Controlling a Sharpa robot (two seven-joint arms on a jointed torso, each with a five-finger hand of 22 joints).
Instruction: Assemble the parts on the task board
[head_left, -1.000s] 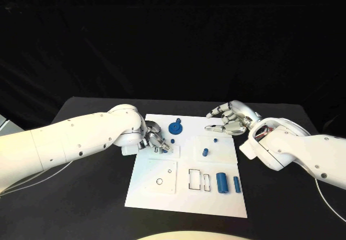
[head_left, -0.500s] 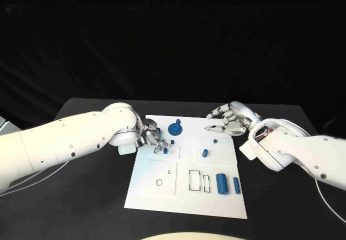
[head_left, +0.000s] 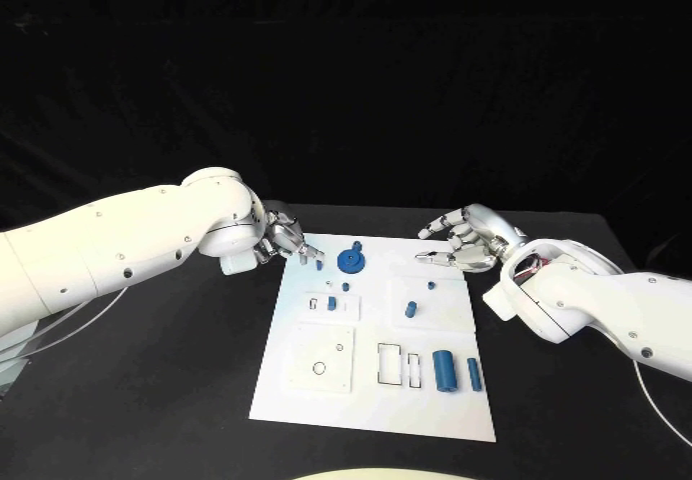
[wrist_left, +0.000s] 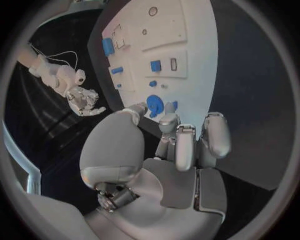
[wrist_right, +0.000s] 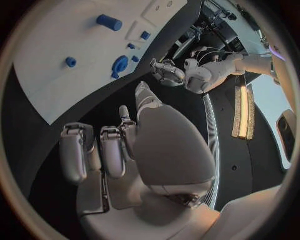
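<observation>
The white task board (head_left: 378, 350) lies in the middle of the black table (head_left: 173, 400), its long side running away from the robot. On it are several small blue parts. A round blue disc (head_left: 351, 262) sits near the far left corner, with a small blue peg (head_left: 319, 266) just to its left at the board's edge. A short blue block (head_left: 332, 303) stands in a square recess on the left side, and a small blue pin (head_left: 410, 307) lies near the middle. Near the right edge, a thick blue cylinder (head_left: 444, 368) and a thinner blue rod (head_left: 472, 371) lie side by side, next to a rectangular slot (head_left: 391, 362). A ring outline (head_left: 319, 369) marks the near left plate.

The left hand (head_left: 278, 241) hangs over the table just beyond the board's far left corner, fingers apart and holding nothing, its fingertips close to the small peg. The right hand (head_left: 464, 240) hovers above the far right corner of the board, fingers loosely spread and empty.
</observation>
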